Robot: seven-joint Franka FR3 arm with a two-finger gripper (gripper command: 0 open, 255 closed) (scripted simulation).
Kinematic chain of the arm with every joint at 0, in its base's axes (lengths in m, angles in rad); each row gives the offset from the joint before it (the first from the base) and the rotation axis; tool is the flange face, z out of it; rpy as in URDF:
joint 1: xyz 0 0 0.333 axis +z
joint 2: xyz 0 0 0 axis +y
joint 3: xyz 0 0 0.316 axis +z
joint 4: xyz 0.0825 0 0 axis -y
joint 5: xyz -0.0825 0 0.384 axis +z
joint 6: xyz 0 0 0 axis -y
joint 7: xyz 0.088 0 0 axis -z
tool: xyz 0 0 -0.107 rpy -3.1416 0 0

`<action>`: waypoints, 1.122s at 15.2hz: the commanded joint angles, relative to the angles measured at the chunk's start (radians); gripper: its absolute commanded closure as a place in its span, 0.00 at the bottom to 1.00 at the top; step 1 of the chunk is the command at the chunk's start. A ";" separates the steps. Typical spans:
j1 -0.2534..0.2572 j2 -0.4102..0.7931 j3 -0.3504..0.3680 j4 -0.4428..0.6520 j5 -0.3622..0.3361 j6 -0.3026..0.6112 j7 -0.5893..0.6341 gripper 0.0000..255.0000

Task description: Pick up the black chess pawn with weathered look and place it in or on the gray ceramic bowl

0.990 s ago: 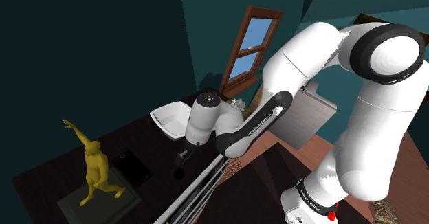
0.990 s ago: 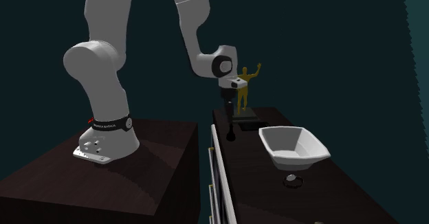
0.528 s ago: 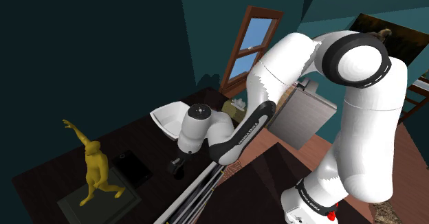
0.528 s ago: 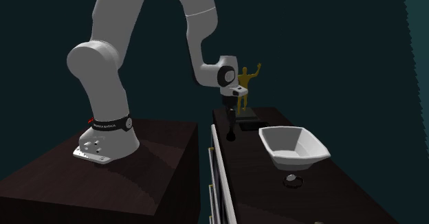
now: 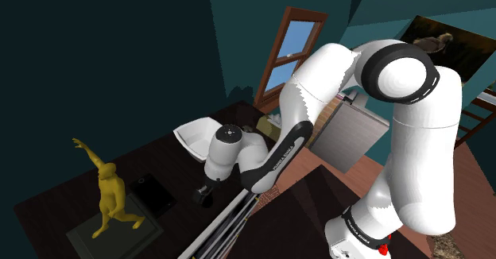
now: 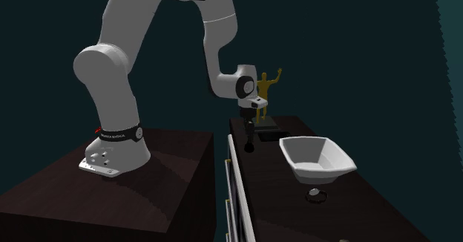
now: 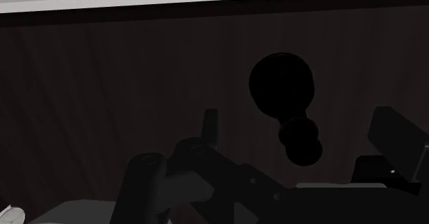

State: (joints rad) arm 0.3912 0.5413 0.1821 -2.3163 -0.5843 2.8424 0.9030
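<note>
Pawn (image 7: 282, 92), black, sits on dark table (image 6: 297, 203) near its front edge, apart from white bowl (image 6: 315, 159). Gripper (image 6: 251, 133) directly above it; fingers (image 7: 210, 128) spread either side, not touching.

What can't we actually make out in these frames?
1. Pawn: wrist view, a plain black shape on the dark tabletop; no weathering readable, upright or lying unclear.
2. Pawn again: shoulder view, merges with the black pincer over it.
3. White bowl: shoulder view, one side hidden behind the arm.
4. Small round item near the bowl: second exterior view, too small to identify.
</note>
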 commanded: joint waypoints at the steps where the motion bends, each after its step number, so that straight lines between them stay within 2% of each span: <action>1: 0.000 0.000 0.000 0.000 0.000 0.000 0.000 0.00; 2: 0.000 0.000 0.000 0.000 0.000 0.000 0.000 0.00; 3: 0.000 0.000 0.000 0.000 0.000 0.000 0.000 1.00; 12: 0.000 0.000 0.000 0.000 0.000 0.000 0.000 1.00; 17: -0.040 -0.071 0.050 -0.027 0.046 -0.047 -0.041 1.00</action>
State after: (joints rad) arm 0.3609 0.4865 0.2207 -2.3370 -0.5494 2.8063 0.8723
